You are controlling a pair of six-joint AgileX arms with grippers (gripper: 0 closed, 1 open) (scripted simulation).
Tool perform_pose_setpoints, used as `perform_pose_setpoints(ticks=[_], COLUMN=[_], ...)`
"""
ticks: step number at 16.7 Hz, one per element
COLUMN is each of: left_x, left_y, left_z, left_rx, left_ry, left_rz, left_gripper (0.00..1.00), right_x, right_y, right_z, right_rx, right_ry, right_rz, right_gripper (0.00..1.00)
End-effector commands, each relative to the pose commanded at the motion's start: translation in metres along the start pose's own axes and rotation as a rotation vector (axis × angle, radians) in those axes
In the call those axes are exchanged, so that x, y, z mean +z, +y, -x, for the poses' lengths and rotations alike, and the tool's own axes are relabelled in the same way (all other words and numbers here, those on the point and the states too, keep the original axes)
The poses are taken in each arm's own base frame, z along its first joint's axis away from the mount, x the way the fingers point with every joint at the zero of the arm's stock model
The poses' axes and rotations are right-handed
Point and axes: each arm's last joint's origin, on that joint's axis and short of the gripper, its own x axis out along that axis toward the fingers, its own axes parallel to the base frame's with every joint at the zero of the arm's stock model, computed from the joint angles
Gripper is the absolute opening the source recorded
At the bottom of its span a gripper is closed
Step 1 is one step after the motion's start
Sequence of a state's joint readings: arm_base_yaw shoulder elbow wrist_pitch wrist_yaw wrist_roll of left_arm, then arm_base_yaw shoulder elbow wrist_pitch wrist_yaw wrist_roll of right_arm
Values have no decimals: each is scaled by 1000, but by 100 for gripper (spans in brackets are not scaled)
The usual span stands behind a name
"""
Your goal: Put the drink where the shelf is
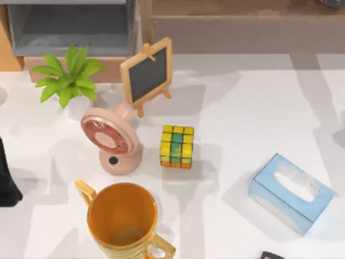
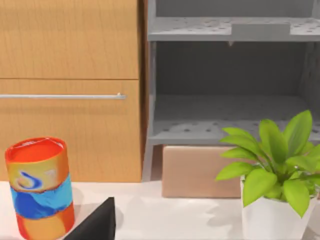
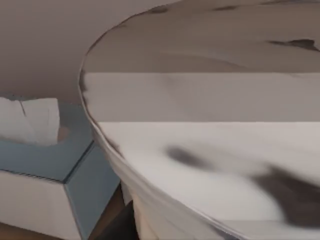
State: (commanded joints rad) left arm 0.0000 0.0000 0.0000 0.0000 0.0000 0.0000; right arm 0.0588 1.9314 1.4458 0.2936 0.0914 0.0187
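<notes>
One drink (image 3: 210,150) shows in the right wrist view as a broad white lid pressed close to the camera, just beside the one blue tissue box (image 1: 291,193) near the desk's (image 1: 242,108) front right corner. One shelf (image 1: 242,21) runs along the back edge. The right tool (image 1: 272,254) sits at the front edge and the left tool (image 2: 95,225) at the left edge; clenched or released, I cannot tell for either. One orange mug (image 1: 123,218), one cube (image 1: 177,146), one plant (image 1: 69,80), one striped can (image 2: 40,187)
</notes>
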Motion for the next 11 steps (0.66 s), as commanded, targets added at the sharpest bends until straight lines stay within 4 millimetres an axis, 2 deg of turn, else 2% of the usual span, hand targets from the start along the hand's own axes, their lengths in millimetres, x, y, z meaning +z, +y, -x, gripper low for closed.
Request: perform_pose_setpoints(ticks=[5, 11], left_x=[0, 0], left_y=[0, 0], left_z=[0, 0], left_rx=[0, 0], left_ry=[0, 0], left_rz=[0, 0], left_gripper=[100, 100], right_x=[0, 0], right_y=[0, 0], right_z=[0, 0], right_rx=[0, 0], right_ry=[0, 0], right_rz=[0, 0], right_gripper=[98, 100])
